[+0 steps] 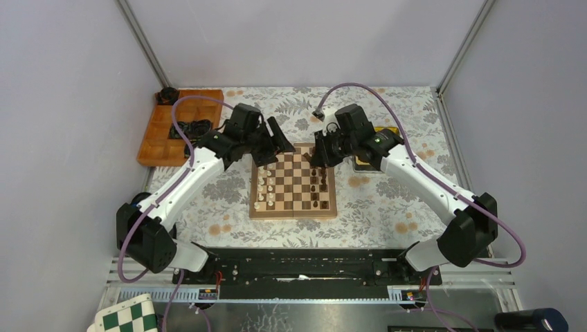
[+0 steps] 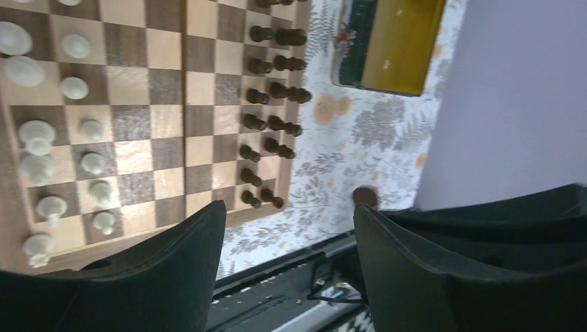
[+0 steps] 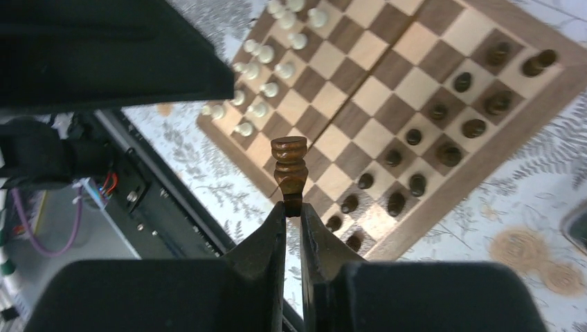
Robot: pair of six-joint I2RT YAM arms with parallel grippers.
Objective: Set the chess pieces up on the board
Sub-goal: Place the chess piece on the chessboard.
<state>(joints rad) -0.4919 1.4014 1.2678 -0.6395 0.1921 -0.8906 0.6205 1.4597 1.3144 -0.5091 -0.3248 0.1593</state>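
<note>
Closest in the right wrist view, the right gripper [image 3: 292,206] is clenched on the narrow top of a dark chess piece [image 3: 289,164] that sticks out past its fingertips. The board [image 3: 387,76] lies beyond, with dark chess pieces [image 3: 414,136] to the right and cream chess pieces [image 3: 284,70] to the upper left. In the left wrist view, the left gripper [image 2: 287,225] hangs released and empty, the board beyond its left finger. From above, both grippers hover at the board's far corners, with an orange tray [image 1: 160,149] to the left of the left gripper.

White arms [image 1: 201,166] with black joints [image 1: 149,242] and grippers [image 2: 289,214] [image 3: 293,207], purple cables [image 1: 360,86], possibly a green light [image 1: 377,138].
</note>
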